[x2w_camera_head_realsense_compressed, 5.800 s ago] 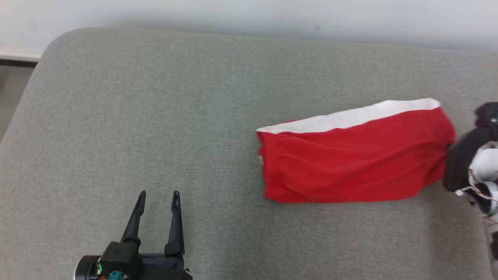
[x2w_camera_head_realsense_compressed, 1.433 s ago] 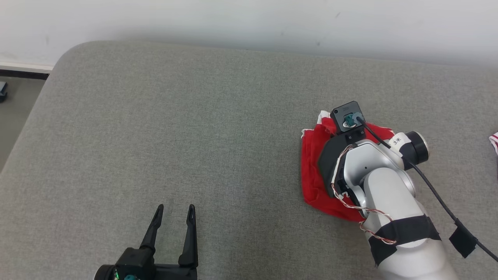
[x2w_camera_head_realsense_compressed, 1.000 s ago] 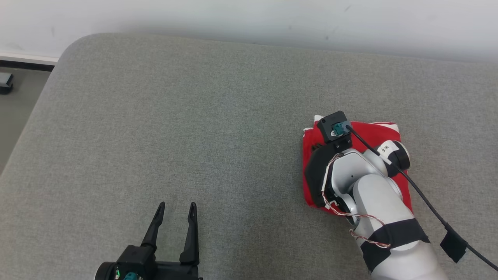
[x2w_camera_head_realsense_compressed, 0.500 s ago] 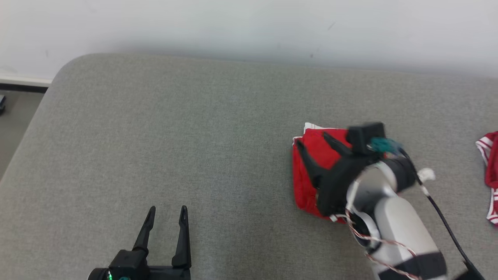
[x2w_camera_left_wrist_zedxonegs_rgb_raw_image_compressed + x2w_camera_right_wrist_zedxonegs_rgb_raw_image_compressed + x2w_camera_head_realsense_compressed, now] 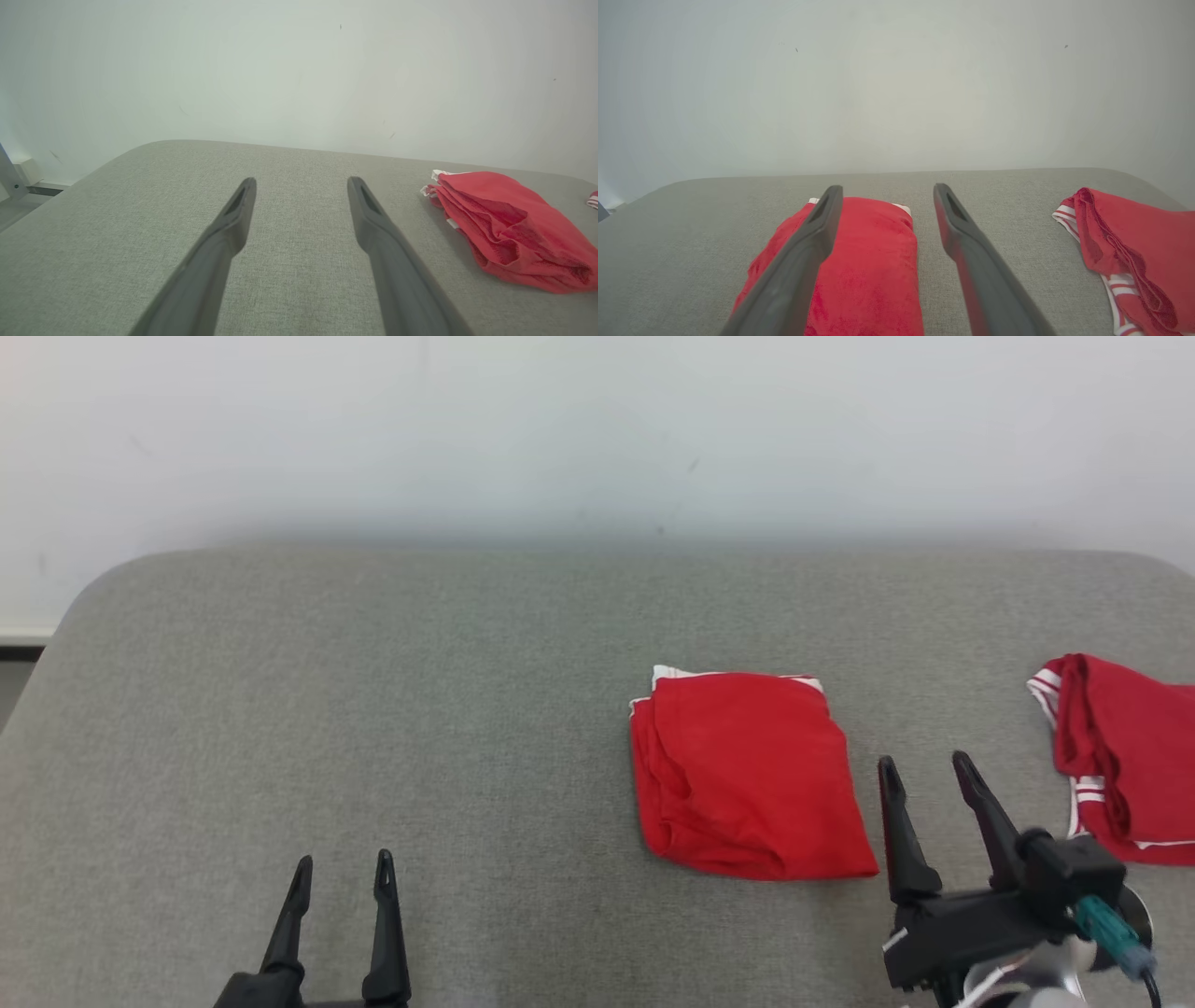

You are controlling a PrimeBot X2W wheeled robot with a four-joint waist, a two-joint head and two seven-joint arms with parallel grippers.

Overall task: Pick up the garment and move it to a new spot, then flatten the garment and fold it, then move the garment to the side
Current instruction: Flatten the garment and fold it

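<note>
Lying on the grey padded surface (image 5: pixel 373 691), the red garment (image 5: pixel 747 775) is folded into a compact square, with a sliver of white trim along its far edge. The right gripper (image 5: pixel 924 763) hovers just beside its right side, fingers spread and holding nothing. The left gripper (image 5: pixel 344 861) sits well apart at the near left, fingers likewise spread and empty. Another red cloth with white stripes (image 5: pixel 1120 756) lies near the right end.

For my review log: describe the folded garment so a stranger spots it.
On the grey surface, look right of centre, beside the right pincer. The folded garment is a neat red square; its neighbour at the far right is rumpled, white-striped.
</note>
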